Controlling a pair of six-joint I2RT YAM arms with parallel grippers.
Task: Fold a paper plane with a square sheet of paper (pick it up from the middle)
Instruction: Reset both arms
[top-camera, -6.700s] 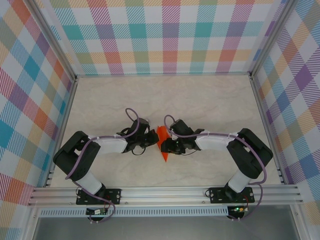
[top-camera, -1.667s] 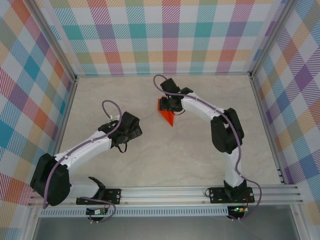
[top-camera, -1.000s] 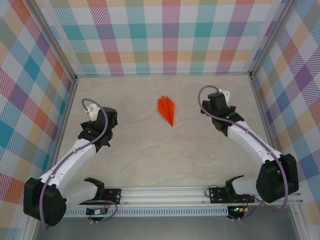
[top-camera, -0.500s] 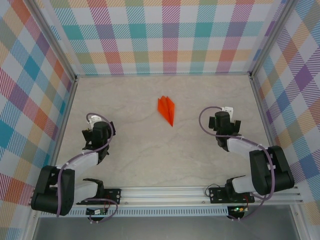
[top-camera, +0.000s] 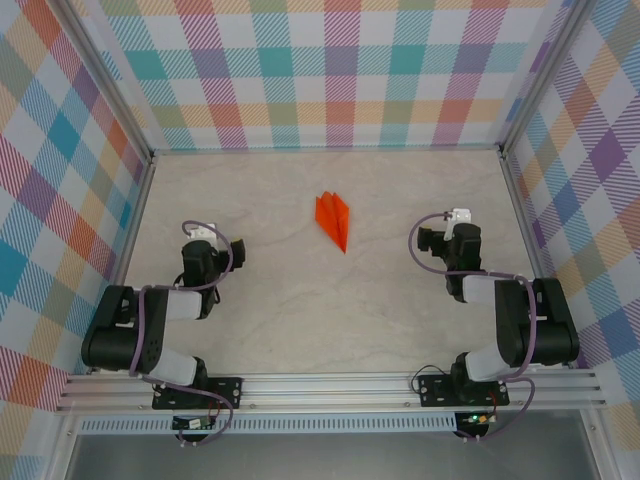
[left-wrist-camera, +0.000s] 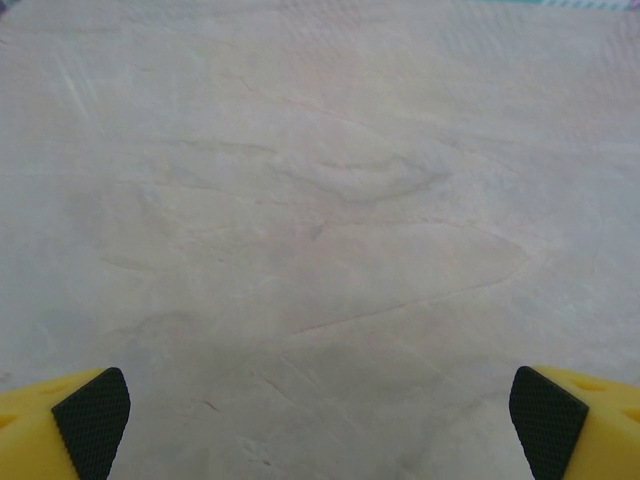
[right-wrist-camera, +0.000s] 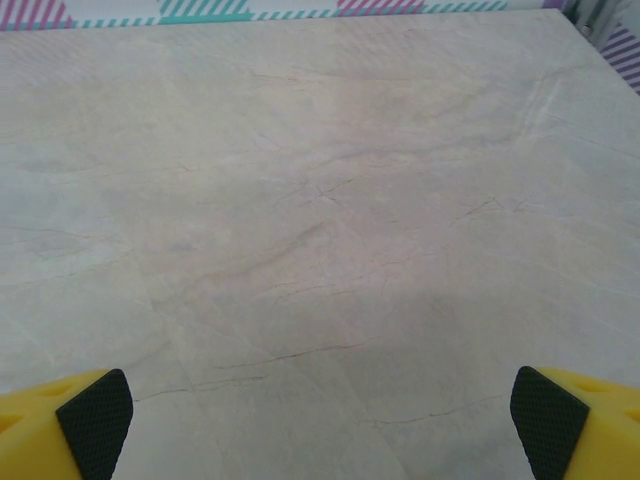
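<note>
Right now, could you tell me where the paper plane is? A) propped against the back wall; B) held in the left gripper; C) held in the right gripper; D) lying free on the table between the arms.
D: the paper plane lies on the table, apart from the left gripper and right gripper, both open.

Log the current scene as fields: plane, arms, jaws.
paper plane: folded, lying on the table, mid-width, toward the far wall, nose toward the arm bases
left arm: tucked near its base, apart from the plane
right arm: tucked near its base, apart from the plane
left jaws: wide open, empty
right jaws: wide open, empty
task state: plane looks finished, nothing touching it
</note>
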